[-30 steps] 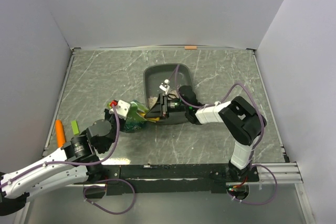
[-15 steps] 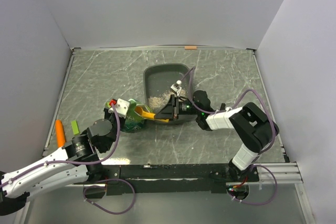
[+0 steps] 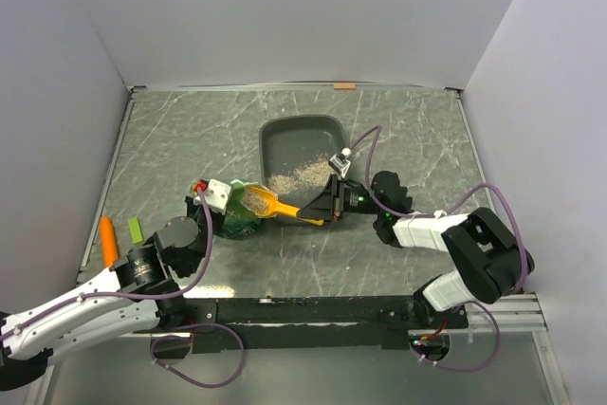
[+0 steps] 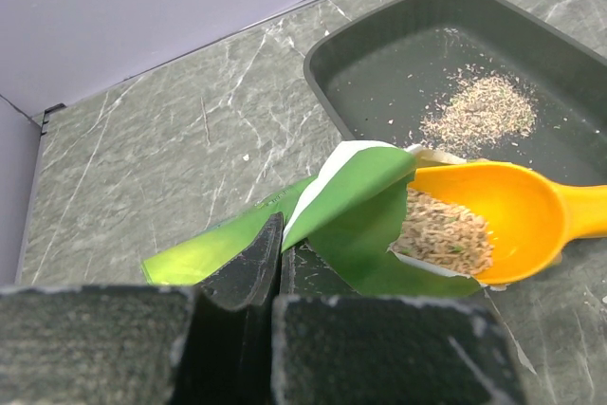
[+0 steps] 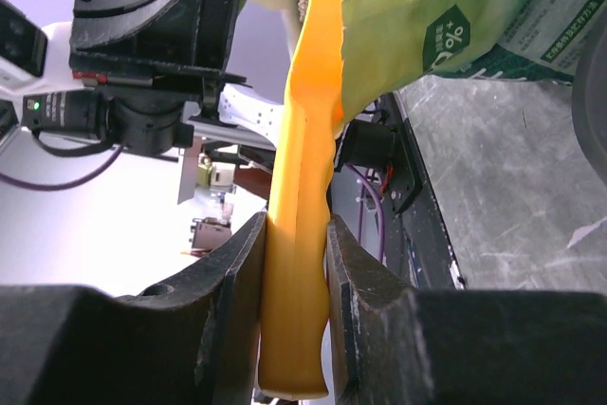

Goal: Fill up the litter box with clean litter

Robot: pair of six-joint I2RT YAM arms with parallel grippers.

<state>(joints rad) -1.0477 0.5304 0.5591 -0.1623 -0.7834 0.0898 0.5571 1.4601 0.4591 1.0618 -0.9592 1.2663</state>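
The dark grey litter box point(image 3: 285, 136) sits mid-table and also shows in the left wrist view point(image 4: 379, 45). A small pile of beige clean litter point(image 3: 296, 175) lies on its floor point(image 4: 482, 113). My right gripper point(image 3: 321, 210) is shut on the handle of an orange scoop point(image 5: 299, 263). The scoop's bowl point(image 4: 493, 215) holds litter at the mouth of the green bag point(image 3: 237, 215). My left gripper point(image 4: 275, 263) is shut on the green bag's top edge point(image 4: 341, 206), left of the box.
An orange carrot-like item point(image 3: 108, 239) and a small green piece point(image 3: 135, 230) lie at the table's left edge. Grey walls close in the table at the back and sides. An orange tape tab point(image 3: 344, 86) marks the far edge.
My right gripper pulled back to the right, out over the box's near rim. The scoop now shows with litter in its bowl at the bag's mouth. The left arm stayed put.
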